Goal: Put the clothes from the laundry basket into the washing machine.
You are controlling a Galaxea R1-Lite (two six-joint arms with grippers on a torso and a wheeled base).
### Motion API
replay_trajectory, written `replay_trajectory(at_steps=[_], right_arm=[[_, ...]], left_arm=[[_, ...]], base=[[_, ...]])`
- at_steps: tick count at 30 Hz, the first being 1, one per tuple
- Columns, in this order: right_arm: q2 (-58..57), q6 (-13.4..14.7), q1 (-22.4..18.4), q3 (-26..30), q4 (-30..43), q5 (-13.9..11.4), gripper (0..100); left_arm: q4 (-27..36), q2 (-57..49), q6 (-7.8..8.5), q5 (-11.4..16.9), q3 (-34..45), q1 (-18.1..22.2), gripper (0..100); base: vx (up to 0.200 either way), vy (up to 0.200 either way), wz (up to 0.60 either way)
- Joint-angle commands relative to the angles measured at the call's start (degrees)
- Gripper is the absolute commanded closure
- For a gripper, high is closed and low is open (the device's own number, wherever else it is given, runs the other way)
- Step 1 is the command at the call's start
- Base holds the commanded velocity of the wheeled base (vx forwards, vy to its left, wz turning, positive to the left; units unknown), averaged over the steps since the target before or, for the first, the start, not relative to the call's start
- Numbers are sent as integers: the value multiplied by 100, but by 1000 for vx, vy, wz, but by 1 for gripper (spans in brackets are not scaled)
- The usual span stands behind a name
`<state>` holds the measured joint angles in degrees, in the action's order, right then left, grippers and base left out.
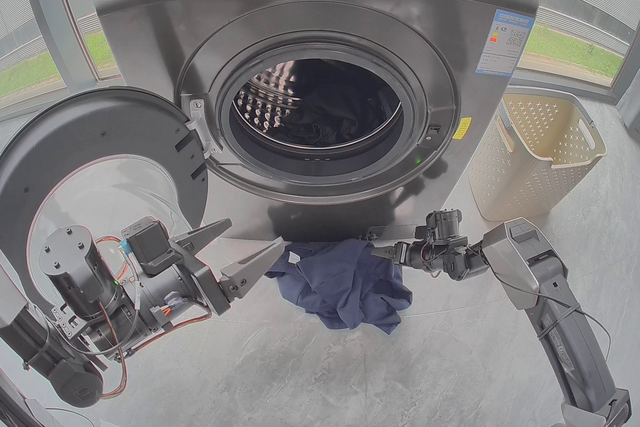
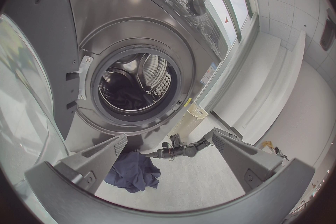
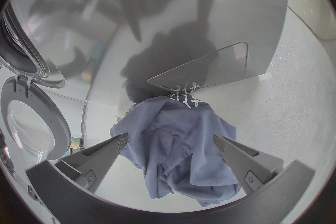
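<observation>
Both spread wide: right gripper (image 1: pixel 381 251) at two o'clock of the blue garment (image 1: pixel 347 288), left gripper (image 1: pixel 255 233) at nine, open washer door (image 1: pixel 100 121) beside it.

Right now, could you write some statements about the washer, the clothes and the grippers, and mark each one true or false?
1. The door of the washer is open. True.
2. The basket stands on the right of the washer. True.
3. The blue garment lies in the basket. False: it lies on the floor in front of the washer.
4. The right gripper is shut on the garment. False: its fingers are open, at the garment.
5. The drum is empty. False: dark clothes lie in it.
6. The left gripper is open. True.
</observation>
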<state>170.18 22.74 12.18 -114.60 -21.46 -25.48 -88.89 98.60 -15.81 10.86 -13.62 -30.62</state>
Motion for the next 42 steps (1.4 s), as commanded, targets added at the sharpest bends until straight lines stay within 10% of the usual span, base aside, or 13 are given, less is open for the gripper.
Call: replay_trajectory(at_steps=[1,10,23,42], right_arm=[[24,-6,-23,1,-8,17,0],[-11,-94,74,1,-8,87,0],[68,-665,-110,1,484,236,0],[208,-692,-23,1,731,140,0]], left_arm=[[-5,72,-36,-31,-97,215,0],[-5,116,-607,-111,-36,663,0],[-23,546,-572,-163,-317,742,0],[-5,-113,-590,-190,-352,601,0]], base=[[0,0,0],[0,0,0],[0,0,0],[0,0,0]])
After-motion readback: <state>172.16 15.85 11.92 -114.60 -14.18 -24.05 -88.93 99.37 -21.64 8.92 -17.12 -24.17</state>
